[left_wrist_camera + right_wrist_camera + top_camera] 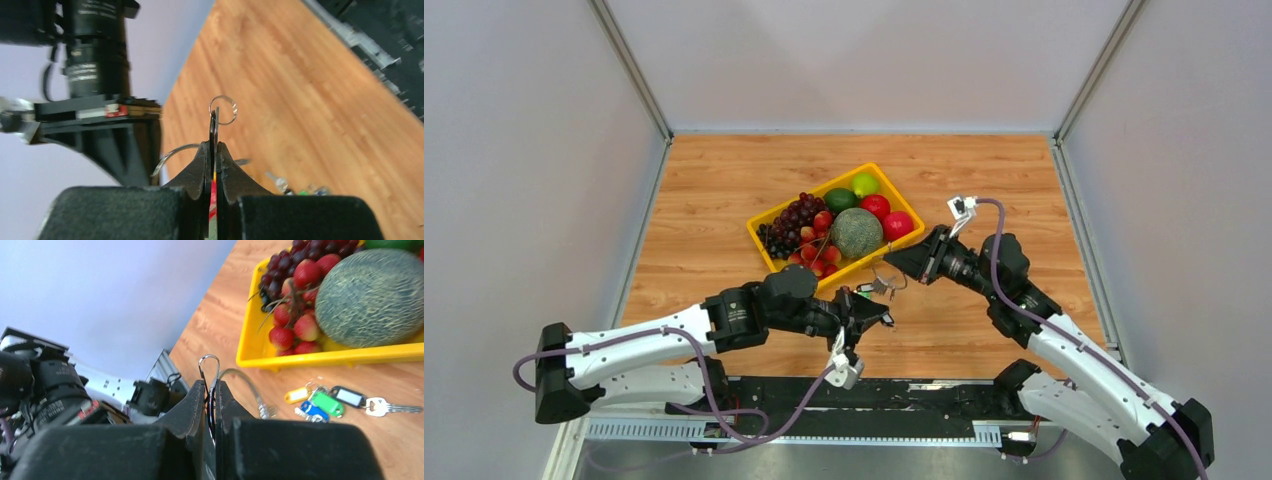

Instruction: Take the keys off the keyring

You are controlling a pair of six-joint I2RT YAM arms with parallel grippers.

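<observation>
Left jaws pinch what seems a key (214, 131), right jaws the keyring (209, 356); yellow tray (320, 357) holds fruit.

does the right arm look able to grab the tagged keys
Probably not as is: the right gripper is shut on a thin wire loop. The keys lie uncovered on the table close by.

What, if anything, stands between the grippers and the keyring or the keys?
Nothing visible does. The right gripper is shut on the keyring, and the left gripper is shut on a key seen edge-on, carrying a small ring. The other keys lie on the table beside the yellow tray.
</observation>
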